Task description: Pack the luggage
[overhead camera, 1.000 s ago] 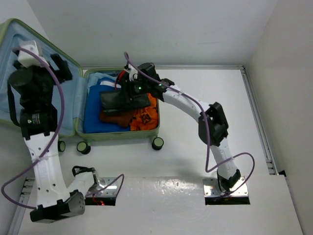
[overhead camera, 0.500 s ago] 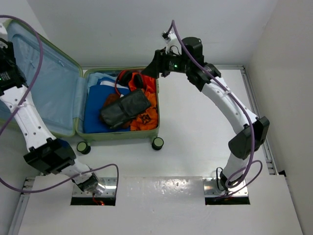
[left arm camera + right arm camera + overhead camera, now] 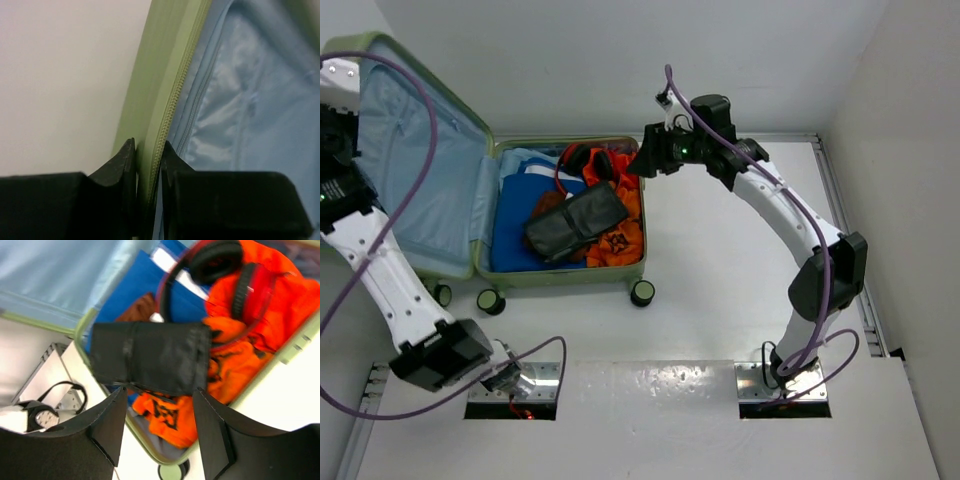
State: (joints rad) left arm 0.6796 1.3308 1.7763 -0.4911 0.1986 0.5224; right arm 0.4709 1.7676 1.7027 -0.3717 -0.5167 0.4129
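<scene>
The luggage point(image 3: 570, 278) lies open at the left of the table, its pale-green lid point(image 3: 420, 150) standing up with the light-blue lining point(image 3: 250, 125) facing the base. In the base lie a black pouch point(image 3: 575, 222), red-and-black headphones point(image 3: 585, 160), an orange garment point(image 3: 620, 240) and a blue cloth bag point(image 3: 515, 220). My left gripper point(image 3: 148, 145) is shut on the lid's green zippered rim point(image 3: 155, 110), one finger on each side. My right gripper point(image 3: 638, 160) hovers open above the base's back right corner, with nothing between its fingers point(image 3: 112, 420).
Black caster wheels point(image 3: 642, 292) stick out at the luggage's front. The left arm point(image 3: 370, 250) rises along the lid's outer side. A metal rail point(image 3: 850, 250) runs along the table's right edge. The arms' base plates point(image 3: 782, 388) sit at the near edge.
My left gripper swung to the lid's outer edge and closed on its rim. My right gripper lifted off the black pouch and drew back to the right corner.
</scene>
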